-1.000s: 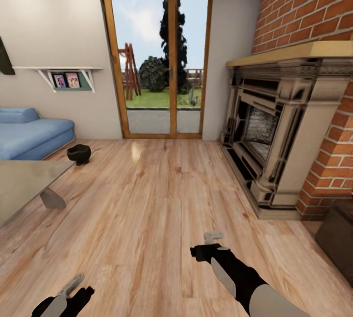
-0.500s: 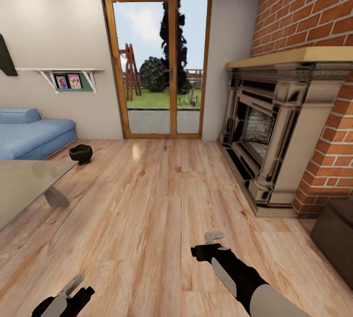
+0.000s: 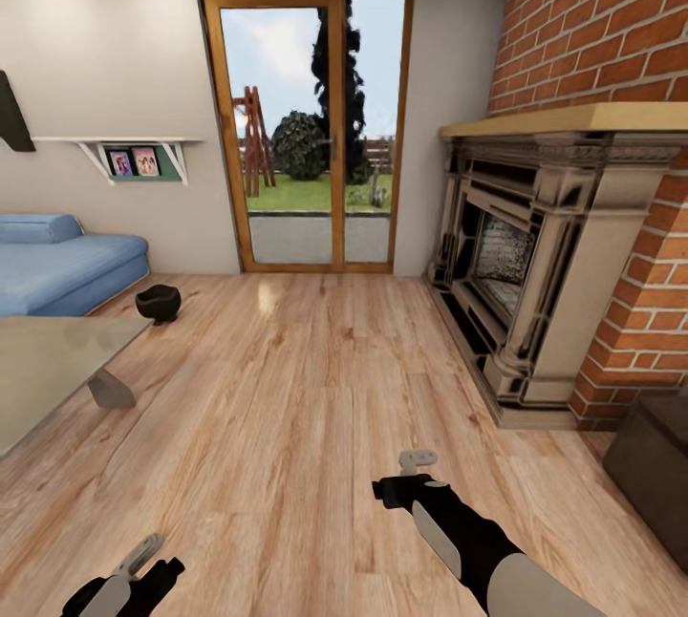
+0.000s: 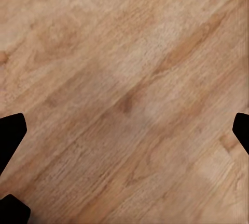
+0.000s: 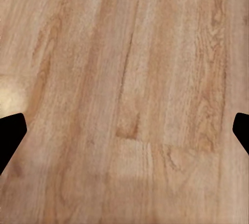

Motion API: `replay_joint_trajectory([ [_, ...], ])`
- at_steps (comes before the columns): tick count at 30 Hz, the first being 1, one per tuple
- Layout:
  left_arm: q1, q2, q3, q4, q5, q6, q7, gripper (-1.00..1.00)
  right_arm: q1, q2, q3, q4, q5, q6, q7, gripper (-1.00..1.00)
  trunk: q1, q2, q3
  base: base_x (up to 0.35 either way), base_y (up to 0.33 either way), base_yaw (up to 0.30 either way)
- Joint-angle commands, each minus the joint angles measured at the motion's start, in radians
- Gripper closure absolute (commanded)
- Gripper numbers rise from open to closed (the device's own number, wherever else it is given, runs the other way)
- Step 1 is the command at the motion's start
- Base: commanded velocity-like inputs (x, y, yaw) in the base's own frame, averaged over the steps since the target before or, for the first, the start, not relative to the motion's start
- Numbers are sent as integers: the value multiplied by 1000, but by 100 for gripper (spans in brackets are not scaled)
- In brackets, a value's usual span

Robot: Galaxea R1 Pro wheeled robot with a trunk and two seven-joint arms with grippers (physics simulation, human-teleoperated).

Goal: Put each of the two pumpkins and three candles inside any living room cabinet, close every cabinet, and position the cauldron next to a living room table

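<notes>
Cauldron [image 3: 158,303] behind table [image 3: 48,359], left.

Arms black with light-grey panels; left hand [image 3: 141,555] grey-fingered, right hand [image 3: 417,457] pale; dark fingertips [image 4: 11,133].

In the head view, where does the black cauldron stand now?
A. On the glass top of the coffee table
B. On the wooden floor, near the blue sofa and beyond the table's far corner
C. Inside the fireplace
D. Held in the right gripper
B: the cauldron sits on the wooden floor just in front of the blue sofa, past the corner of the table, and touches neither.
</notes>
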Motion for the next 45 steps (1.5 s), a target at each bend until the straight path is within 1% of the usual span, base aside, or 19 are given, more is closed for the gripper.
replay_joint_trajectory([
  [1,0,1,-6,-2,10,0,9,-100,-1,-1,7,-2,-11,3,-10,-100,-4,7,2,0,0,0],
  [19,0,0,-7,-2,10,0,9,-100,-1,-2,7,-2,-11,2,-10,-100,-73,133,59,0,0,0],
  [30,0,0,-8,-2,10,0,9,-100,-1,-2,7,-2,-12,2,-12,-100,-115,210,103,0,0,0],
  [45,0,0,-8,-2,10,0,9,-100,-1,-3,2,-2,-16,3,-13,-100,-173,315,151,0,0,0],
])
